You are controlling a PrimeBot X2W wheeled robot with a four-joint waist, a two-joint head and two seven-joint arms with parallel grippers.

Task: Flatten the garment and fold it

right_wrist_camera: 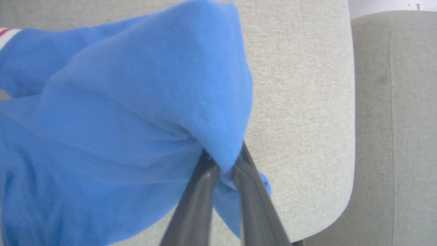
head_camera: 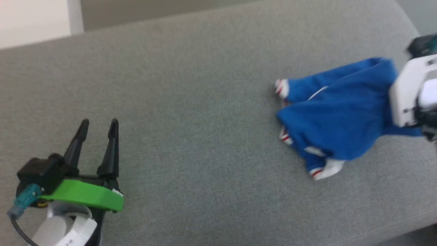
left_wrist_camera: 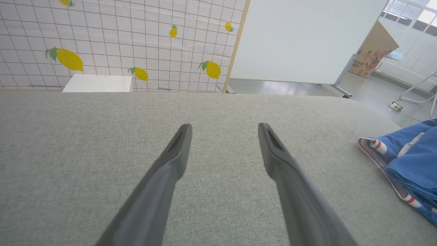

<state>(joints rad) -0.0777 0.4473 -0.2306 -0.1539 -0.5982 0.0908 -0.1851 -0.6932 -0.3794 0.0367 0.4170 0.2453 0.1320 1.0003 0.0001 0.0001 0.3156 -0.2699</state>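
The garment is a bright blue shirt with red-and-white striped trim, bunched up at the right end of the grey cushion. One edge of it is lifted off the cushion, and its print is hidden in the folds. My right gripper is shut on a fold of the blue cloth; its white wrist stands at the shirt's right side. My left gripper is open at the lower left, far from the shirt. Between its fingers there is only bare cushion, with the garment off to the right.
The cushion's rounded right end lies close to my right gripper, with a second grey cushion beyond a seam. A lemon-patterned tiled wall and a white board stand behind the far edge.
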